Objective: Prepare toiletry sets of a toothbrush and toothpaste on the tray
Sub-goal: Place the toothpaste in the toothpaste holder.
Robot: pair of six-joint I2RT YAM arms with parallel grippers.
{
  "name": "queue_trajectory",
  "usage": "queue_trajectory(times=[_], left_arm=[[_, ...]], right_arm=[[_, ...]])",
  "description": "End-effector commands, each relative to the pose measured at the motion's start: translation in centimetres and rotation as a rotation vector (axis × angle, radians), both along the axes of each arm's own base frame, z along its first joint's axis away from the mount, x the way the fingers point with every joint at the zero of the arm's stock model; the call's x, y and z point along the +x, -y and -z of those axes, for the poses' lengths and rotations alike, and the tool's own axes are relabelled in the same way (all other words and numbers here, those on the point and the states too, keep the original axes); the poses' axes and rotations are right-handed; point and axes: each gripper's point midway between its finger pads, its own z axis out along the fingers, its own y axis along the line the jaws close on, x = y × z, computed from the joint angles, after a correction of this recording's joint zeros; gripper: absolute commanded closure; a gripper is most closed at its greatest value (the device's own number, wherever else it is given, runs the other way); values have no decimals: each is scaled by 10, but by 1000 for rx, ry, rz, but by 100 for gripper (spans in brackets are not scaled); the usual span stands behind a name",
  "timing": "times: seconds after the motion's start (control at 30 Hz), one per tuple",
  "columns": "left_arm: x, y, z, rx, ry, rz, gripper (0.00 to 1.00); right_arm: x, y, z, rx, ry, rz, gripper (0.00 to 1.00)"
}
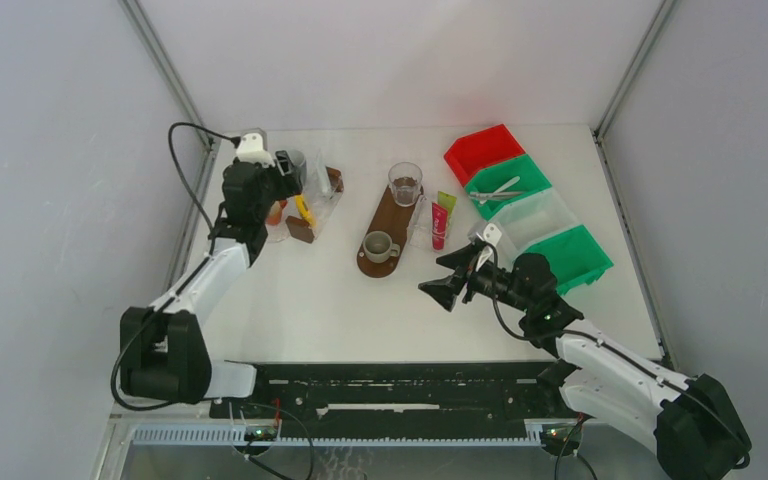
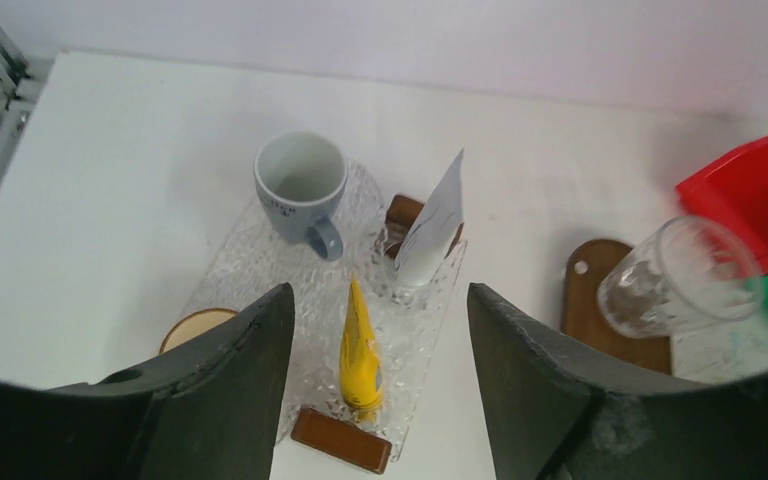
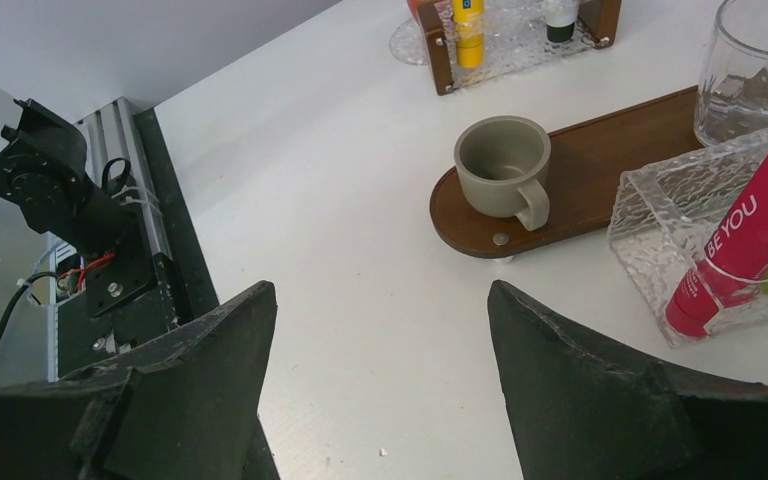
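Yellow toothpaste tube [image 2: 359, 352] on glass tray [image 2: 240, 265], clear of parted left fingers [image 2: 225, 385]

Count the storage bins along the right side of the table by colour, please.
Red bin: 1
Green bin: 2, the far green bin and the near green bin
Clear bin: 1
Total: 4
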Motion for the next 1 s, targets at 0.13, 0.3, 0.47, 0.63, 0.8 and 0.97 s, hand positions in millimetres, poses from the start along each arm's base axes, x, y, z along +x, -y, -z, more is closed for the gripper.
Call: queue_trajectory(times=[0.13,0.3,0.47,0.63,0.8,0.97], left_arm=[[-42,8,-68,-144,221,43,21],[-72,14,-97,-287,354,81,0],[-99,41,-115,-398,393,242,0],[-117,61,-124,-496,392,362,0],[-132,77,-135,-611,403,472,0],[-144,103,-147,-649,415,576,0]], right_arm=[[-1,1,-17,49,47,-2,16],[-3,3,-21,57,52,-2,16],[-8,5,-29,73,67,-8,16],[-13,10,-42,76,90,-3,15],[-16,21,-60,39,119,33,14],[-4,37,-61,40,70,150,0]])
